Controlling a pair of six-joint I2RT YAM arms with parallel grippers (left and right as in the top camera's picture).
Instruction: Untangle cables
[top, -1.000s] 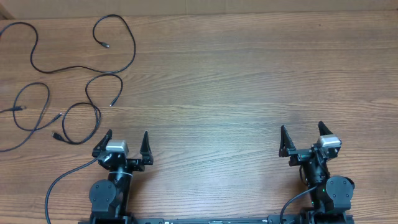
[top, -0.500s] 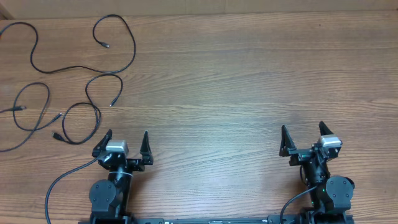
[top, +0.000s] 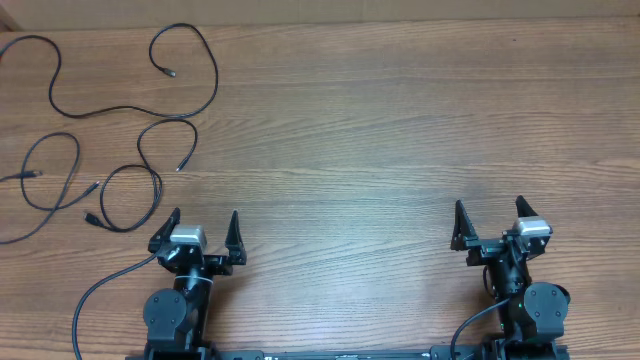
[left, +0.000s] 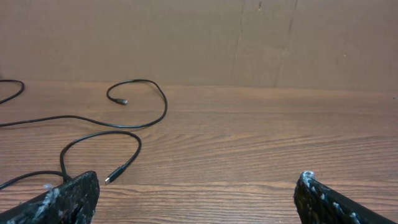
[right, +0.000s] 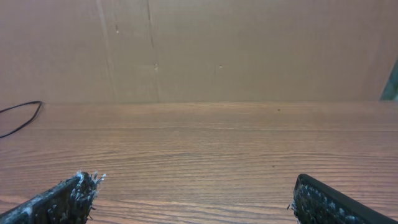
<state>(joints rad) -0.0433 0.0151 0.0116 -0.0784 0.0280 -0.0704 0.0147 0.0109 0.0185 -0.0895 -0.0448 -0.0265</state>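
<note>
Thin black cables (top: 150, 130) lie in loose loops on the far left of the wooden table, with small plug ends; some strands cross each other. In the left wrist view the cables (left: 130, 124) lie ahead and to the left, a plug end just beyond the left finger. My left gripper (top: 197, 228) is open and empty, near the front edge, just right of the nearest loop. My right gripper (top: 490, 220) is open and empty at the front right, far from the cables. A cable bend (right: 18, 115) shows at the left edge of the right wrist view.
A brown cardboard wall (left: 199, 37) stands along the table's far edge. The wooden table (top: 380, 130) shows bare wood across its middle and right. The arms' own black supply cables run off the front edge by each base.
The right gripper has shifted very slightly to the right. The left arm and the cables have not moved.
</note>
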